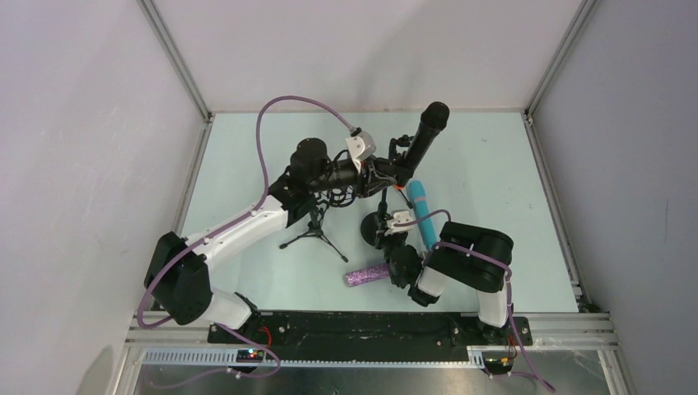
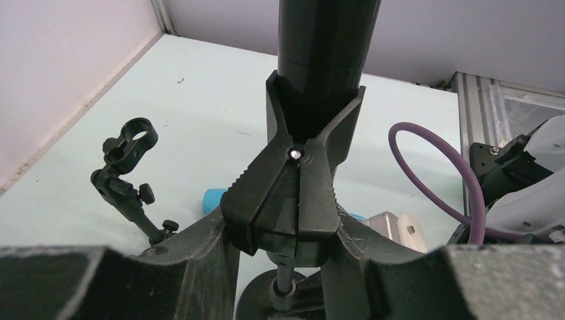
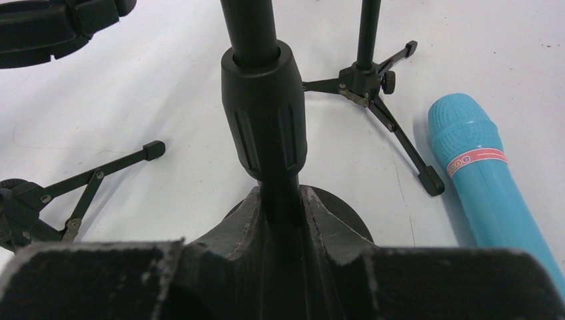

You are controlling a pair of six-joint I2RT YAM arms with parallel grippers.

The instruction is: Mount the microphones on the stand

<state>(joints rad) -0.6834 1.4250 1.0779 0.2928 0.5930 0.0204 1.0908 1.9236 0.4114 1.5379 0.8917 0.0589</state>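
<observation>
Left gripper (image 2: 283, 230) is pressed shut on the rear levers of a black spring clip (image 2: 293, 180), one finger on each side. The clip's front prongs hug the body of the black microphone (image 1: 428, 132). This microphone sits raised above the table (image 1: 494, 164) and slants up and away from the arms, its head toward the far wall. Below the clip, the left wrist view shows the thin stand pole (image 2: 283, 287) going down to a round base (image 2: 256, 300).

Low on that pole, the right gripper (image 3: 280, 207) is clamped narrow around the rod just under a ribbed black collar (image 3: 263, 113), with the disc base directly behind its fingers.

The light blue microphone (image 1: 421, 210) lies flat on the table just right of the round base, apart from both grippers. The glittery purple microphone (image 1: 368, 274) lies flat nearer the arm bases, just in front of the right gripper.

A small tripod stand (image 1: 317, 234) stands left of the round base, under the left arm. In the left wrist view a second, empty ring-shaped clip (image 2: 130, 150) shows on its own upright, well left of the held clip. A purple cable (image 2: 440, 173) loops at the right.
</observation>
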